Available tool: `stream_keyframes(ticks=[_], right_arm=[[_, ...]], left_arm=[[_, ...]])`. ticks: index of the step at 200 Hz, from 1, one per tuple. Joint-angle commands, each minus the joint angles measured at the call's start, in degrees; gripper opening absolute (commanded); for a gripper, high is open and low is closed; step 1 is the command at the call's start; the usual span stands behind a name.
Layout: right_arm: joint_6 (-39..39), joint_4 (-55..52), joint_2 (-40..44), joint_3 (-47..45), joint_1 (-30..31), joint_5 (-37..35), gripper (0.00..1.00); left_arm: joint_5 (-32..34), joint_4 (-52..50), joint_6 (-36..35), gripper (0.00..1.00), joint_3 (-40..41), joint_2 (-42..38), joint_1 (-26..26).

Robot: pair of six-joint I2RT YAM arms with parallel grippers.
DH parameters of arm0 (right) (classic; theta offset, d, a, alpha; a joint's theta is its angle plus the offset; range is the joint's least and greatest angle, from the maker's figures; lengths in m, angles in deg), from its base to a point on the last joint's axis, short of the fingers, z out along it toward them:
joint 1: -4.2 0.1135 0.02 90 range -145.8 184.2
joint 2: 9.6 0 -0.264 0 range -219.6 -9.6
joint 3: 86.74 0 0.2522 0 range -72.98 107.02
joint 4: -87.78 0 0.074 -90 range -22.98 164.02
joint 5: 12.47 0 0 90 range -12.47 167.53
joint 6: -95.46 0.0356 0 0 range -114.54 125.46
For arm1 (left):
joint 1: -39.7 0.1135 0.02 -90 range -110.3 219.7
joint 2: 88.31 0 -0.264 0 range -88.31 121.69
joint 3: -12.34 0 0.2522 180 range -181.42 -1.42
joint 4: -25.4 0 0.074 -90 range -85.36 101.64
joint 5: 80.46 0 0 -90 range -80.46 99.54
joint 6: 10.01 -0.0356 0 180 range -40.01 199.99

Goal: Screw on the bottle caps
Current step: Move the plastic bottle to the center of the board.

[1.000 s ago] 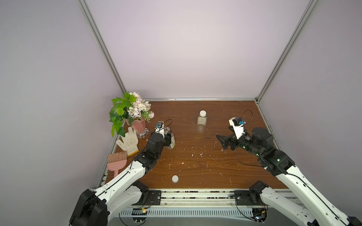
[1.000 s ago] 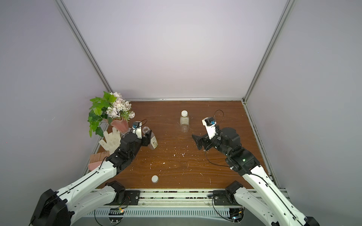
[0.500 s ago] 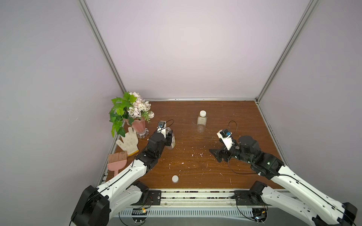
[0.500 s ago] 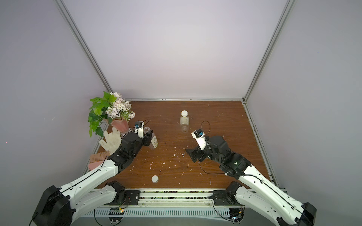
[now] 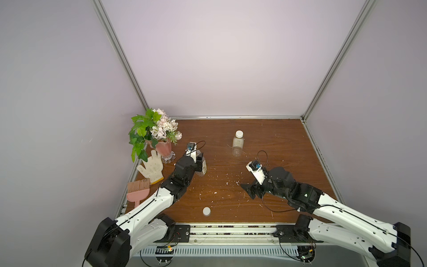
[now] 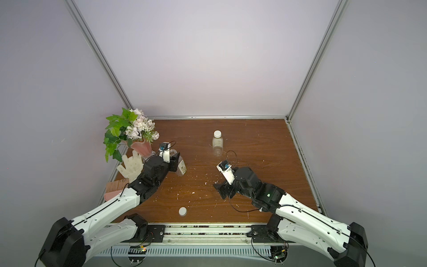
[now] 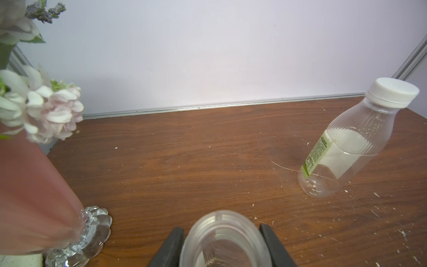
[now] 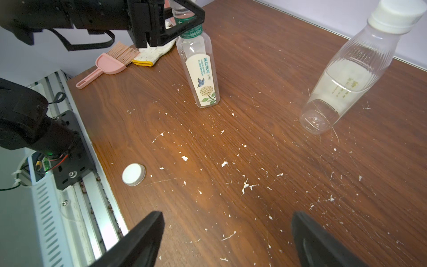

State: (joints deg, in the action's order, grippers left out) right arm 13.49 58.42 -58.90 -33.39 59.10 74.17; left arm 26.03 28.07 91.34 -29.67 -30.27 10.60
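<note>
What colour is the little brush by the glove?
The brush is pink with brownish bristles, clearest in the right wrist view.

Two white-and-black robot arms, the left arm (image 5: 147, 208) and the right arm (image 5: 346, 215), are leaning out over a wood-grain tabletop (image 5: 277, 138) inside a robotics laboratory's test cell. A metal rail (image 5: 231, 231) along the tabletop's near edge is carrying both, with cables and a lit circuit board (image 5: 167, 248) hanging below it. Pale panels (image 5: 219, 57) in aluminium framing (image 5: 122, 57) are walling in the tabletop's other three sides. A flower vase (image 5: 163, 148), a work glove (image 5: 151, 167) and a pink brush (image 5: 138, 194) are sitting as props on the tabletop by the left arm, with a labelled bottle (image 5: 203, 166) and a capped bottle (image 5: 238, 144) standing farther in.
</note>
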Motion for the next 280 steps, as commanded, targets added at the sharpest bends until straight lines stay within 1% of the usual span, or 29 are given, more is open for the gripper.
stream_keyframes(ticks=[1,55,62,72,80,102,132,158,191,212,223,240,265,280], right_arm=[[1.0,3.2,0.3,-0.9,0.6,-2.1,0.93],[1.1,2.9,0.5,-1.4,0.9,-3.6,0.93],[1.0,2.9,0.5,-1.3,0.8,-3.6,0.93],[0.9,2.9,0.3,-1.0,0.9,-3.8,0.93],[0.9,2.8,0.1,-0.8,0.9,-3.8,0.93],[0.9,2.9,0.1,-0.6,0.9,-4.0,0.93],[1.0,3.3,0.3,-0.9,0.9,-4.2,0.93],[0.8,2.9,1.1,-1.1,0.9,-4.8,0.93],[0.3,2.8,1.9,-1.4,0.8,-4.9,0.94],[0.1,2.9,1.7,-1.2,0.9,-4.8,0.94],[0.1,3.0,1.7,-1.2,0.9,-4.7,0.94],[0.1,3.1,1.7,-1.2,0.9,-4.5,0.93],[0.4,3.0,1.8,-1.5,0.9,-4.4,0.93],[0.6,2.9,1.7,-1.5,0.9,-4.1,0.93]], left_arm=[[-1.3,1.2,-0.8,0.46,-1.8,0.1,0.6],[-1.6,1.0,0.2,0.48,-1.6,-0.5,0.5],[-1.5,0.8,0.3,0.51,-1.6,-0.8,0.5],[-1.2,0.3,0.8,0.62,-1.6,-1.2,0.5],[-0.7,0.2,1.2,0.68,-1.3,-1.7,0.5],[0.3,-0.3,1.7,0.79,-0.5,-3.2,0.6],[2.0,-1.9,2.3,0.85,-0.4,-3.8,0.6],[3.1,-3.4,3.0,0.93,-0.5,-4.8,0.7],[3.4,-4.2,3.2,0.96,-1.0,-3.3,0.7],[3.1,-3.7,3.3,0.95,-1.4,-1.4,0.8],[2.9,-3.1,3.3,0.93,-1.7,-0.3,0.8],[2.3,-2.0,2.9,0.84,-2.1,1.1,0.7],[2.0,-0.6,2.0,0.68,-3.1,2.7,0.7],[1.8,0.3,1.2,0.61,-3.5,3.3,0.7]])
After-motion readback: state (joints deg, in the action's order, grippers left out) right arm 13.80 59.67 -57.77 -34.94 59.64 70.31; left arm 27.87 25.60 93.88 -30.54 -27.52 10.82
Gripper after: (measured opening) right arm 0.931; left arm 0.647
